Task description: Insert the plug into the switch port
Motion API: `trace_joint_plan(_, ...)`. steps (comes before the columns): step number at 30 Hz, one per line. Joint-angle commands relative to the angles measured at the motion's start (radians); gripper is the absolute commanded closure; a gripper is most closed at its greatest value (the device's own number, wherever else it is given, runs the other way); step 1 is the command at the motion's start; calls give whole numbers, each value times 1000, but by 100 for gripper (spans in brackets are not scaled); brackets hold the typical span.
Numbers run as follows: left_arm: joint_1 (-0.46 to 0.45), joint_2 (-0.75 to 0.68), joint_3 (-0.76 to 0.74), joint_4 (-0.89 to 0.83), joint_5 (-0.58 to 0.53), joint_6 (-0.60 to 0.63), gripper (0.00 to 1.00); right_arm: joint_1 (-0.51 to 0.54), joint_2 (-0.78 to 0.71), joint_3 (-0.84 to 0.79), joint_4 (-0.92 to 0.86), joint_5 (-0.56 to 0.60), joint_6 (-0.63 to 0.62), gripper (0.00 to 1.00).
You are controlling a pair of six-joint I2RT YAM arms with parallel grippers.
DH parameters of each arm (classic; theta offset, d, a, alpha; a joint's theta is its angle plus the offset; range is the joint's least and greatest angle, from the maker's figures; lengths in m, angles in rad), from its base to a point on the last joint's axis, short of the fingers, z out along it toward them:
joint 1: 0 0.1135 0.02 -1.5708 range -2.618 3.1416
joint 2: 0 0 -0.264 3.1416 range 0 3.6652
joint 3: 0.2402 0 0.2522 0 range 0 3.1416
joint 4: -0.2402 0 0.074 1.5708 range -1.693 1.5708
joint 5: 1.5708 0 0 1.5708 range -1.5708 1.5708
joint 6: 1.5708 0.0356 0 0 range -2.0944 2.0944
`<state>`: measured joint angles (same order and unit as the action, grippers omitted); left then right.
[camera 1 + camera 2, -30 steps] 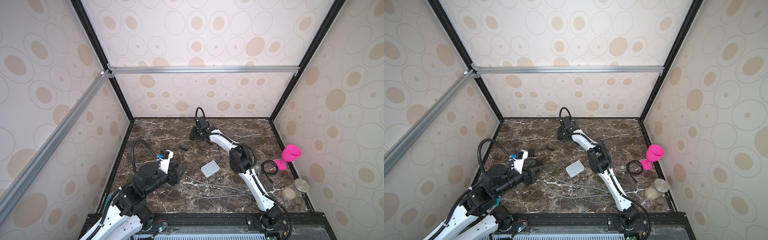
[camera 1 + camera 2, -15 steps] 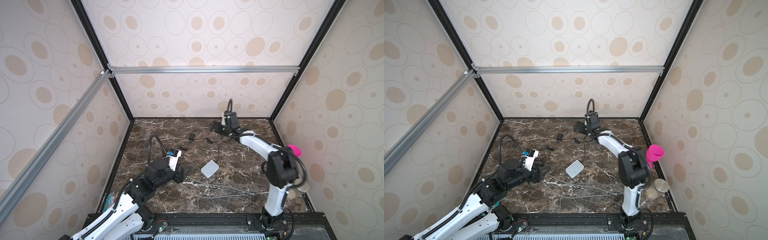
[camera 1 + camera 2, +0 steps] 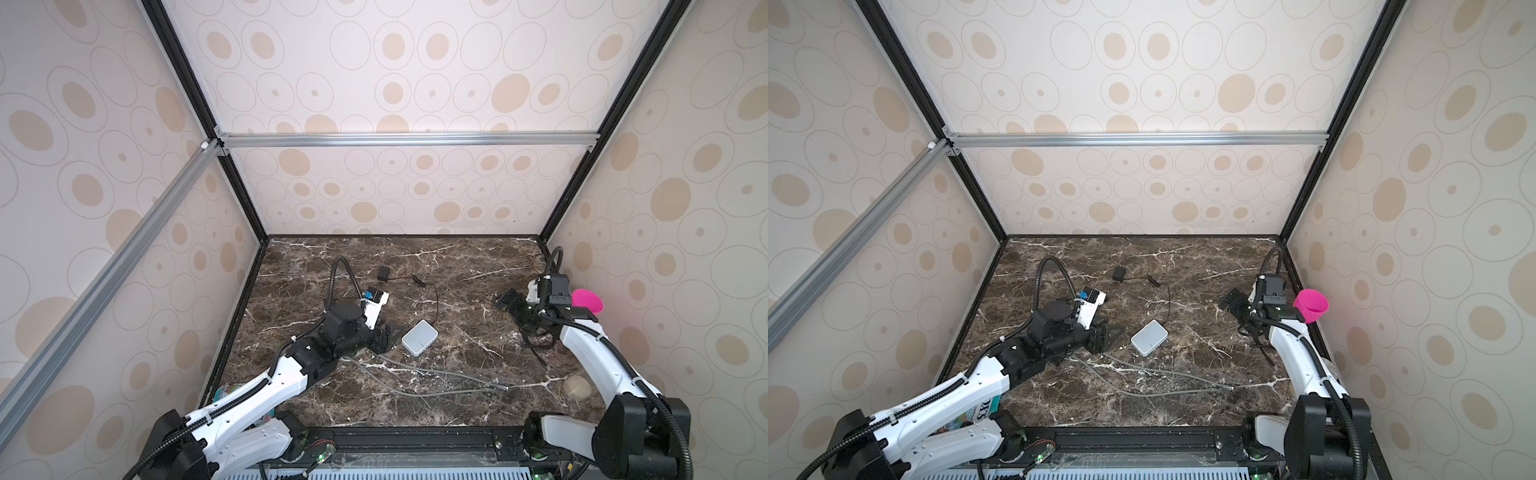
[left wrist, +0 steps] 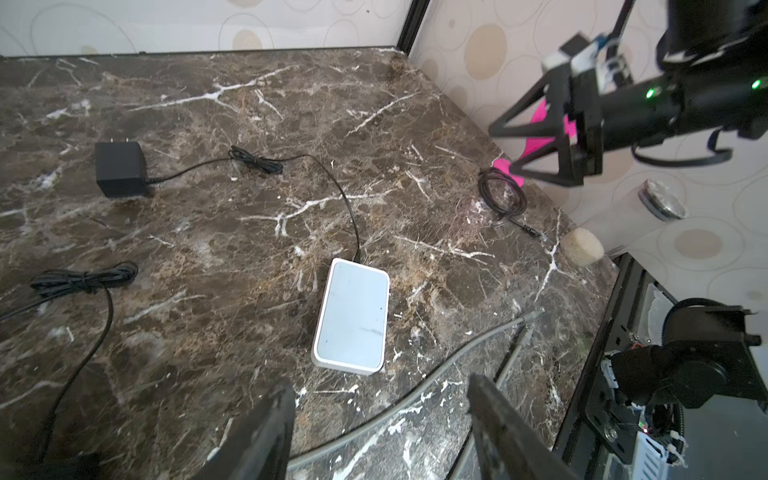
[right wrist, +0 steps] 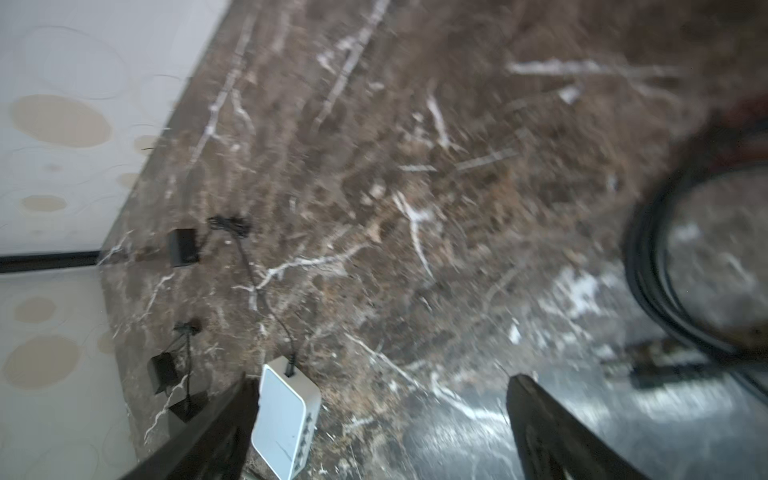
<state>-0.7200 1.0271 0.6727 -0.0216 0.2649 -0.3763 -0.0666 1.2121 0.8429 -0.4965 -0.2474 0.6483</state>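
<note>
The white switch (image 3: 419,337) (image 3: 1149,337) lies flat mid-table, and its row of ports shows along one side in the right wrist view (image 5: 286,419). A thin black cord is plugged into its far end. A grey cable (image 3: 415,380) runs along the front, its plug (image 4: 534,314) (image 3: 1229,387) loose on the marble. My left gripper (image 3: 387,337) (image 4: 380,386) stands open just left of the switch, over the grey cable. My right gripper (image 3: 509,302) (image 5: 382,380) hangs open at the right, holding nothing.
The black power adapter (image 3: 382,274) (image 4: 120,168) lies at the back. Below my right gripper is a coiled black cable (image 3: 538,338) (image 4: 500,195). A pink cup (image 3: 587,300) and a clear jar (image 3: 577,386) stand by the right wall. Another black cord (image 4: 83,276) lies left.
My right arm has swung from the adapter at the back middle to the right side, above the black coil. My left gripper has moved right, up to the switch.
</note>
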Motion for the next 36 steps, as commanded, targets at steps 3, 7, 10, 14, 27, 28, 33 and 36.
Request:
trace_joint_plan(3,-3,-35,11,46,4,54,33,-1,1,34,-280,357,110,24)
trace_joint_plan(7,-2,-60,-1,46,7,45,32,-2,49,-13,-221,402,123,28)
trace_joint_plan(10,-3,-67,-6,52,28,36,32,-1,114,-15,-205,463,137,28)
trace_joint_plan(14,-1,-70,-1,36,37,36,32,-5,196,-4,-180,501,145,31)
trace_joint_plan(27,5,-92,-1,30,54,33,32,-10,332,-2,-156,528,225,67)
trace_joint_plan(28,4,-94,0,28,53,33,32,-11,339,0,-154,519,229,73)
trace_joint_plan(33,7,-100,0,22,45,39,32,6,324,-12,-137,422,271,80)
trace_joint_plan(36,8,-99,-1,22,42,38,32,73,310,-8,-124,342,347,81)
